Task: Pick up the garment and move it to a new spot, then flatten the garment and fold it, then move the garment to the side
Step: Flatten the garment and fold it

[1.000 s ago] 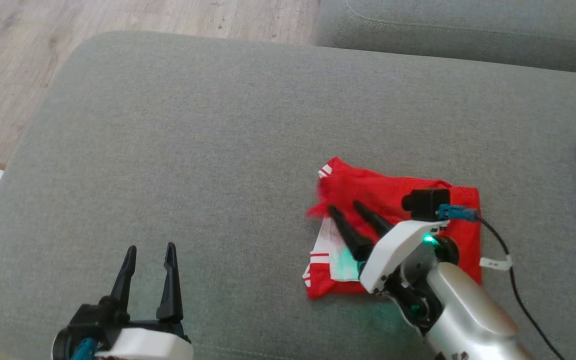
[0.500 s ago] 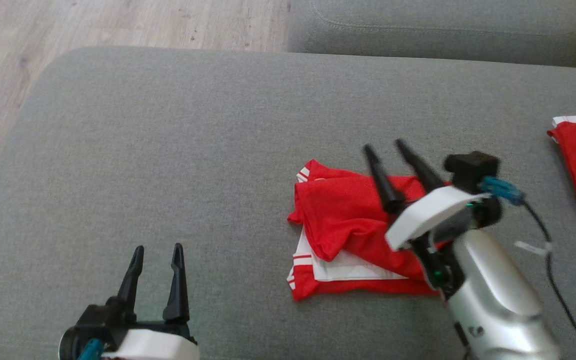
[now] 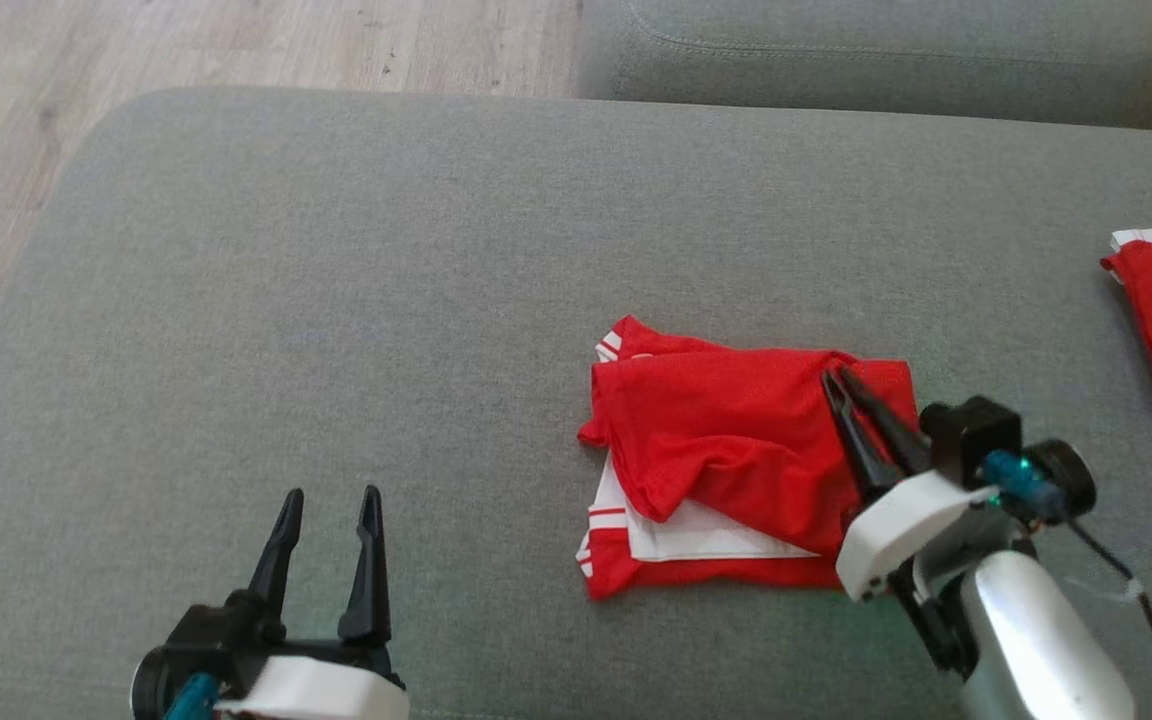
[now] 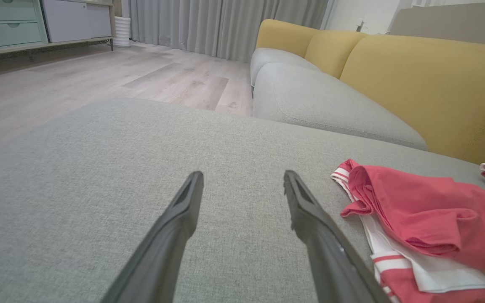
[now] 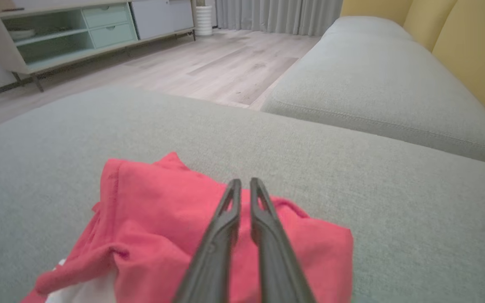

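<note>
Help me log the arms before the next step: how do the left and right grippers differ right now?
The left gripper's fingers stand wide apart; the right gripper's are nearly together. The left gripper is over bare grey cushion, apart from the red garment; the right gripper's tips are at the garment's right end, though whether they pinch cloth is unclear. Both have long dark fingers and white housings.

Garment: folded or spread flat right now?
Folded, loosely: the red garment lies in stacked layers, its top layer rumpled, with white fabric showing beneath at the near edge.
</note>
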